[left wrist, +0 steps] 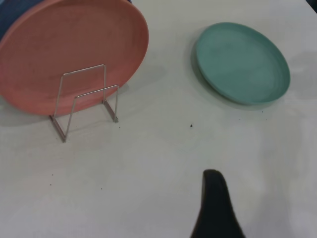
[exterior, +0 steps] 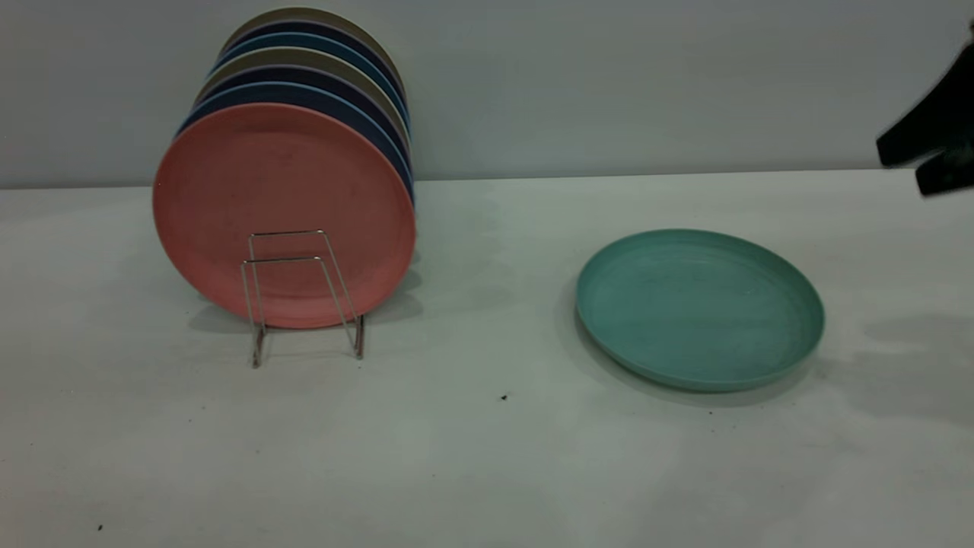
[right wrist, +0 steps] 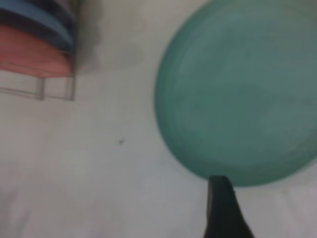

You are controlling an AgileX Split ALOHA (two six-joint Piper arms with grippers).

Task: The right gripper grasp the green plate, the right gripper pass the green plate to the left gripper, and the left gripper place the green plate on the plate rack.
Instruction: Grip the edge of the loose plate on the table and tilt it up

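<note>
The green plate (exterior: 700, 308) lies flat on the white table, right of centre; it also shows in the left wrist view (left wrist: 241, 62) and the right wrist view (right wrist: 240, 91). The plate rack (exterior: 304, 297) stands at the left, its front wire loops empty. My right gripper (exterior: 905, 169) hovers open and empty at the far right edge, above and behind the plate; one of its fingers (right wrist: 223, 210) shows by the plate's rim. My left gripper (left wrist: 265, 203) is out of the exterior view, open and empty; one finger (left wrist: 214, 203) shows over bare table.
A salmon-pink plate (exterior: 281, 205) stands upright in the rack, with several blue and beige plates (exterior: 319, 68) stacked upright behind it. A grey wall runs along the back of the table.
</note>
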